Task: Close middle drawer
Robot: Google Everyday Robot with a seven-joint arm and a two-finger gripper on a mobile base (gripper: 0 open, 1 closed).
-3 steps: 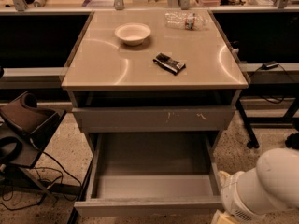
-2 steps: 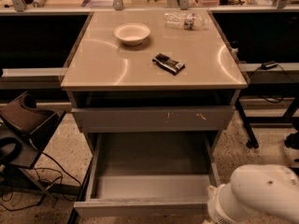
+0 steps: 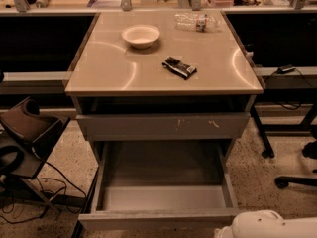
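The middle drawer (image 3: 161, 198) is pulled far out of the cabinet, low in the camera view. Its inside is grey and empty, and its plain flat front (image 3: 158, 220) faces me near the bottom edge. Above it sits a shut grey drawer front with pale scratch marks (image 3: 163, 126). A white rounded part of my arm (image 3: 270, 226) shows at the bottom right, just right of the open drawer's front corner. The gripper itself is below the frame edge and out of view.
The beige cabinet top (image 3: 109, 68) holds a white bowl (image 3: 140, 35), a dark snack packet (image 3: 179, 68) and a lying plastic bottle (image 3: 197, 22). A stand with a brown object (image 3: 25, 125) and cables is at the left. Chair legs and wheels (image 3: 285, 181) are at the right.
The white arm has sunk lower in the bottom right corner and shifted a little left toward the drawer front. The drawer stays open as before.
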